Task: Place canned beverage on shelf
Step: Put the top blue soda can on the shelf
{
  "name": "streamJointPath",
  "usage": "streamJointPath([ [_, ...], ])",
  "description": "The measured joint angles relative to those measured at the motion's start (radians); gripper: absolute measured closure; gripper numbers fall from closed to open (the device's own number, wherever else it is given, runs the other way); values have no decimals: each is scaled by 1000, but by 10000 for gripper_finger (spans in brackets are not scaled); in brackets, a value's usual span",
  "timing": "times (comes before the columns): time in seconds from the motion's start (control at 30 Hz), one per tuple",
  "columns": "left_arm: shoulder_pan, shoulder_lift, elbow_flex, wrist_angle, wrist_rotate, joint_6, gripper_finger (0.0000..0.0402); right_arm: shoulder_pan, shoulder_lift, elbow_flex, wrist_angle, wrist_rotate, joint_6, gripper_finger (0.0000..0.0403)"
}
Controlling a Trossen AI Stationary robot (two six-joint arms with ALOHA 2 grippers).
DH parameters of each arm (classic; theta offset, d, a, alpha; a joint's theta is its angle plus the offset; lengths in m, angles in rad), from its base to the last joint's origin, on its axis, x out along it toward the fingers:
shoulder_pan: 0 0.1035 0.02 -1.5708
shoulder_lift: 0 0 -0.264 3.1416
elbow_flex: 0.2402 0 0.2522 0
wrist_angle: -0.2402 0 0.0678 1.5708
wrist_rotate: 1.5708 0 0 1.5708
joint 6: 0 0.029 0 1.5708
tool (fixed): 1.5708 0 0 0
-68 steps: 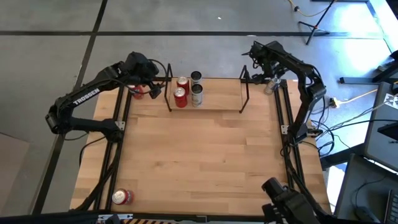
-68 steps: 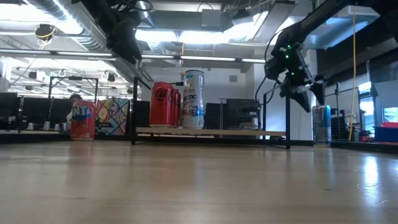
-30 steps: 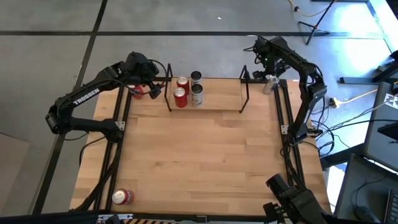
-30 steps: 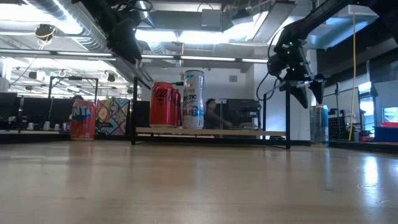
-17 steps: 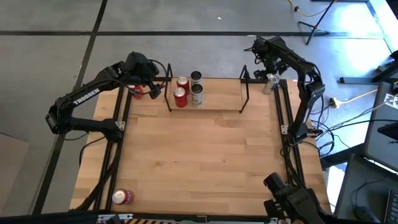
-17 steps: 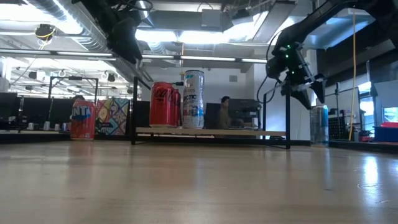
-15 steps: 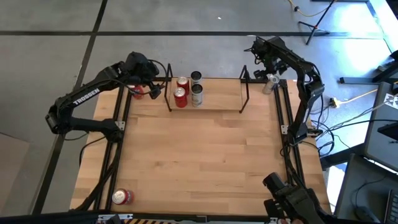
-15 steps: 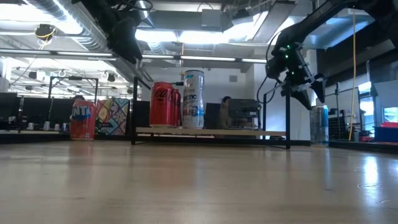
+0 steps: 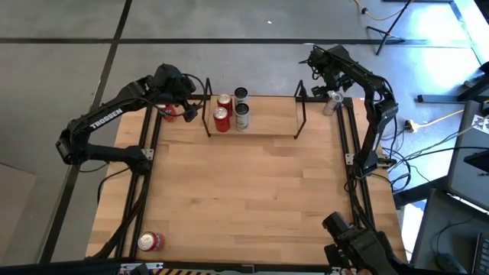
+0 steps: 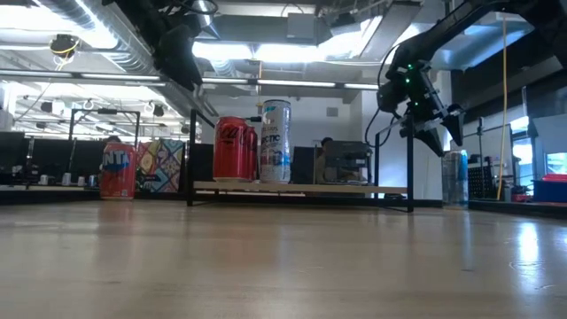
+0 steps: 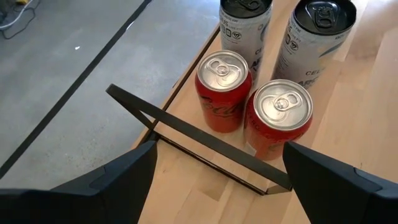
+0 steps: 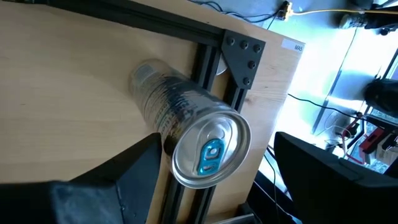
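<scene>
Four cans stood on shelf, at its left end: two red cans, two pale tall cans. Fifth, red can, on desk outside shelf's left frame, under left hand, fingers apart, empty. Sixth, silver can, at desk's far right corner; right hand hovered over it, fingers apart, not touching. Seventh, red can, stood near front left corner, visible only from above. Right wrist view alone showed silver can's blue tab

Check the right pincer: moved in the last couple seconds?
Yes. The right pincer shifted toward the table's far edge, over the silver can beside the shelf.
</scene>
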Motion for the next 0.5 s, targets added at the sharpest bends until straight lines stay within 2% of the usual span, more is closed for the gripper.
streamJointPath([
  [0.5,0,0,0,0,0,3,56,0,0,-1,-10,-18,-32,107],
])
